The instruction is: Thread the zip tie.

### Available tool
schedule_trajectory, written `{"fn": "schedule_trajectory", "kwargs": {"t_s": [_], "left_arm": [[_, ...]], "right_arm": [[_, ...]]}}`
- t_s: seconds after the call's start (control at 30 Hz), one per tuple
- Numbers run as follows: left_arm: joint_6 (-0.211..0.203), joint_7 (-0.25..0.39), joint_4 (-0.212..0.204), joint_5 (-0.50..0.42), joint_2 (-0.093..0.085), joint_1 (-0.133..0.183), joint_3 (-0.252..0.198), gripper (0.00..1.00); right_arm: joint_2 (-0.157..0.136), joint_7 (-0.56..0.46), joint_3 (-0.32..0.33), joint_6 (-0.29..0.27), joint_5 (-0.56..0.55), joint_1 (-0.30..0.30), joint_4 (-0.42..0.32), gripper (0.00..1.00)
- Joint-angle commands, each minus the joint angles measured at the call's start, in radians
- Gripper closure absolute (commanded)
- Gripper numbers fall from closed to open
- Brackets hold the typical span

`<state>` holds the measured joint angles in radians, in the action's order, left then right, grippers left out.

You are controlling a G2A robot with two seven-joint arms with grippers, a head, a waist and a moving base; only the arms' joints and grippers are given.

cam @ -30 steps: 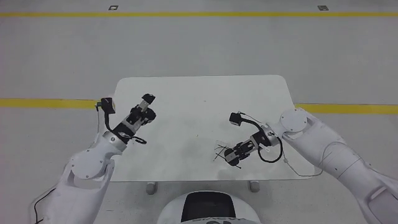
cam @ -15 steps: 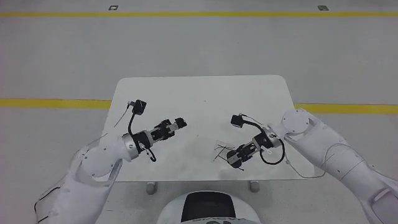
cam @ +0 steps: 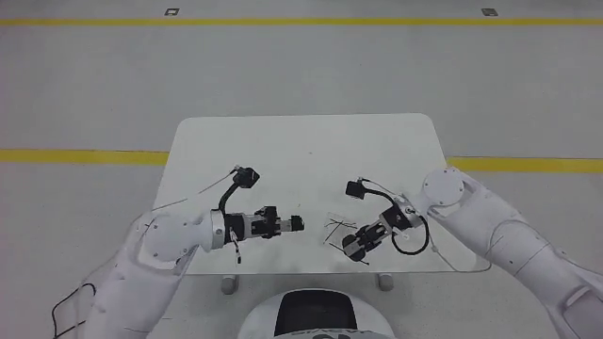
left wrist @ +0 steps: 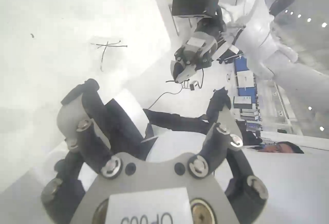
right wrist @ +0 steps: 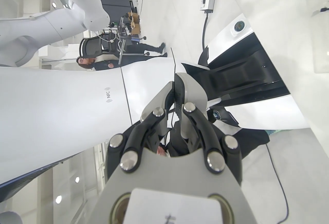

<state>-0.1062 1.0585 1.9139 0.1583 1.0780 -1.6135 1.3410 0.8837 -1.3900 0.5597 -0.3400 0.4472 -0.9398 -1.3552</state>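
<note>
My right gripper (right wrist: 175,82) is shut on a thin black zip tie (right wrist: 173,57), whose free end sticks out past the fingertips. In the top view this gripper (cam: 347,243) hangs over the table's near edge, right of centre. Just beyond it a few loose black zip ties (cam: 335,222) lie crossed on the white table (cam: 301,146). My left gripper (cam: 300,223) is a short way to the left of them, pointing toward the right gripper. Its fingers stand open with nothing between them (left wrist: 154,96), facing the loose ties (left wrist: 108,45) and the right gripper (left wrist: 180,73).
The white table has rounded corners, and its near edge (cam: 283,271) lies close under both grippers. A small black speck (left wrist: 32,35) lies on the tabletop. Yellow floor lines (cam: 85,156) run behind the table.
My left arm has swung from the table's left side toward the middle, ending close to the loose ties and the right gripper. The right gripper has barely shifted and still holds its tie.
</note>
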Motion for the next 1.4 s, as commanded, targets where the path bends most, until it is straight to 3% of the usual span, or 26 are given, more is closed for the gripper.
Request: {"fn": "schedule_trajectory", "kwargs": {"t_s": [0.0,0.17,0.27,0.47,0.63,0.93,1.07,1.37], "left_arm": [[0.005,0.001,-0.001,0.01,0.0,0.002,-0.018,0.0],[0.076,0.009,0.003,0.051,0.004,0.04,-0.122,0.0],[0.085,-0.005,-0.011,0.044,0.009,0.07,-0.165,0.0],[0.084,-0.008,-0.011,0.045,0.009,0.069,-0.167,0.0],[0.093,0.043,-0.031,-0.004,0.008,0.094,-0.221,0.0],[0.1,0.008,-0.04,0.02,0.007,0.102,-0.237,0.0],[0.096,0.045,-0.079,-0.086,0.01,0.122,-0.272,0.0],[0.089,0.032,-0.084,-0.093,0.01,0.124,-0.291,0.0]], "right_arm": [[0.0,0.007,0.0,0.001,-0.001,-0.002,-0.001,1.0],[0.001,0.007,0.009,0.0,-0.025,-0.016,-0.02,1.0],[0.002,0.0,0.011,0.0,-0.027,-0.016,-0.021,1.0],[0.002,0.007,0.011,0.0,-0.029,-0.018,-0.022,1.0],[0.004,0.012,0.022,0.0,-0.049,-0.032,-0.057,1.0],[0.005,0.026,0.023,0.0,-0.05,-0.037,-0.061,1.0],[0.005,0.019,0.039,0.0,-0.045,-0.053,-0.084,1.0],[0.006,0.043,0.041,0.0,-0.053,-0.065,-0.091,1.0]]}}
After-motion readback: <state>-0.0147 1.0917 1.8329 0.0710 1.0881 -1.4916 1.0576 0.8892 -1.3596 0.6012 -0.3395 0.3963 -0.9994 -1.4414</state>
